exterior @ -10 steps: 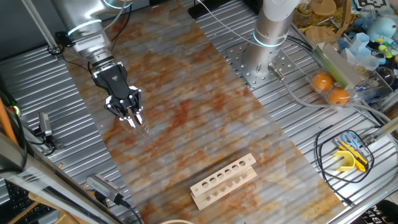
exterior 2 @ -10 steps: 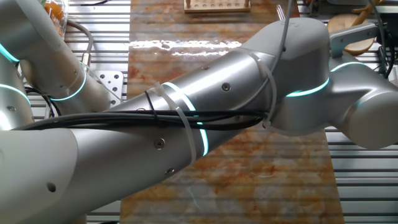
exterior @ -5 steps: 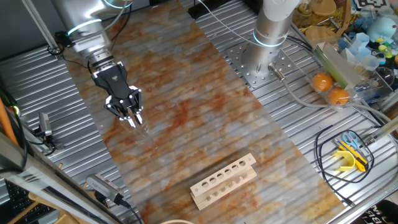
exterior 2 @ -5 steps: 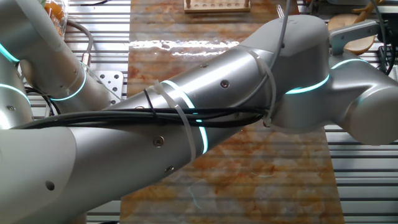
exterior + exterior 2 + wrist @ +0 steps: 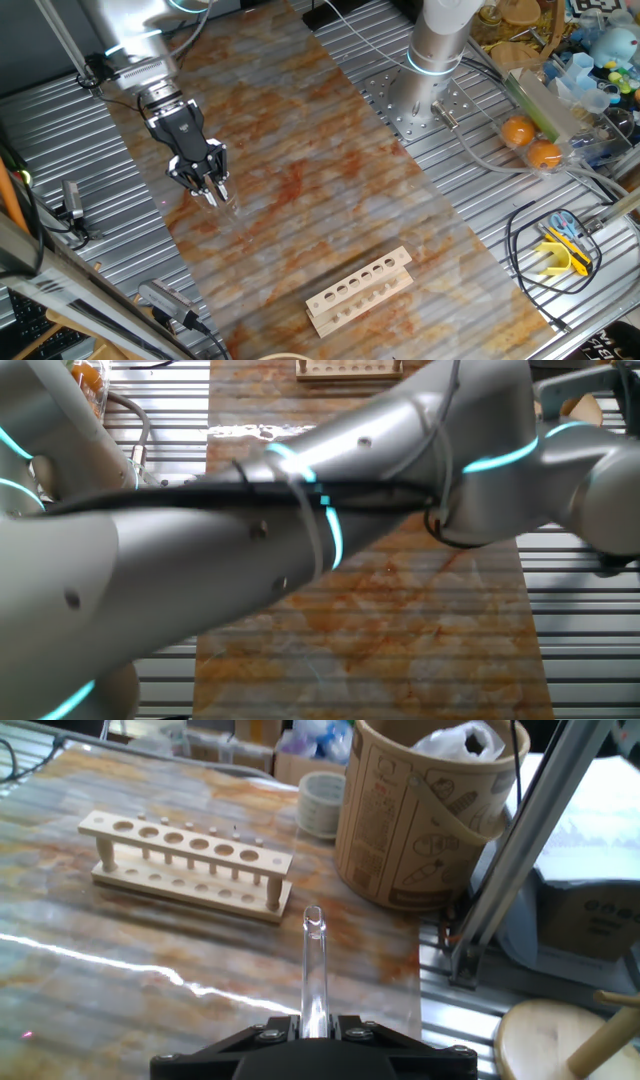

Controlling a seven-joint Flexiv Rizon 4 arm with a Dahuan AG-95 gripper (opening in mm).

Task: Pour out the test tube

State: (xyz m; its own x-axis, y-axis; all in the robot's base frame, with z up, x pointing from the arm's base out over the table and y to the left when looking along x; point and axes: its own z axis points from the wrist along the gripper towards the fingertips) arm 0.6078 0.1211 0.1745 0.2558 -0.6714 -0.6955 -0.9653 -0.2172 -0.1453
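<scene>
In one fixed view, the arm is reaching in from the upper left of the frame, and its black gripper point(image 5: 210, 190) is hanging over the left part of the marbled orange-grey mat point(image 5: 330, 190). A thin clear sliver is sticking out below the fingertips, probably the test tube point(image 5: 224, 205), though it is too faint here to be sure. The pale wooden rack point(image 5: 358, 290) is lying in the lower middle of the frame, well apart from the gripper. Two oranges point(image 5: 532, 142) are sitting at the right edge, and a yellow-handled tool point(image 5: 565, 250) is lying at the lower right on the ribbed metal table point(image 5: 480, 190).

In the other fixed view, the silver arm point(image 5: 300, 530) is filling most of the frame and looking blurred; the gripper and tube are hidden. The rack point(image 5: 348, 369) is showing at the top centre.

In the hand view, the jaws are standing narrow, clamping the base of the test tube point(image 5: 313, 970) at the bottom centre. The tube is running up toward mid-frame, its open mouth uppermost. The rack point(image 5: 187, 860) is standing at the upper left, a cardboard bucket point(image 5: 420, 810) at the upper right, with a roll of clear tape just beside the bucket
</scene>
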